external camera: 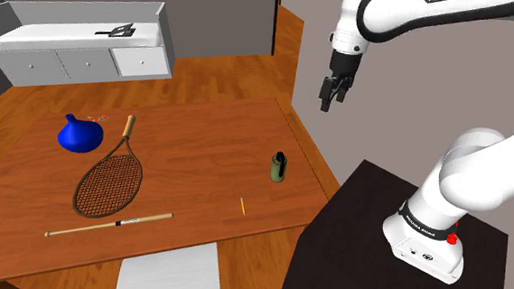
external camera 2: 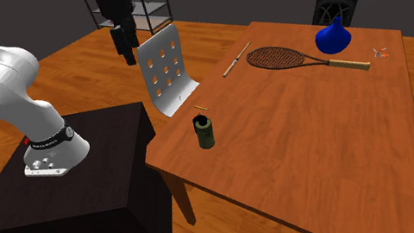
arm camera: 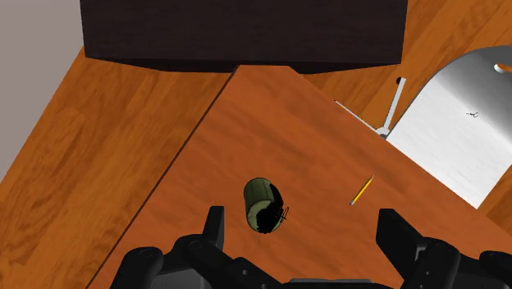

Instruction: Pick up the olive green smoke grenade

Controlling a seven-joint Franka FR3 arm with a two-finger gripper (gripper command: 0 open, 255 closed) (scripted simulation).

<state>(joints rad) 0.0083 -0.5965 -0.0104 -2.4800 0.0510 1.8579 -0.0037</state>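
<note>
Olive smoke grenade [arm camera: 262, 205], its dark top perhaps a lever, stands well below the wide-open, empty gripper [arm camera: 301, 215].

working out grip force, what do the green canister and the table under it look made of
Smoke grenade: matte olive body, black top, no glints; possibly painted metal, but the look leaves it open. Table: wood, going by its reddish-brown grain streaks, smooth finish.
</note>
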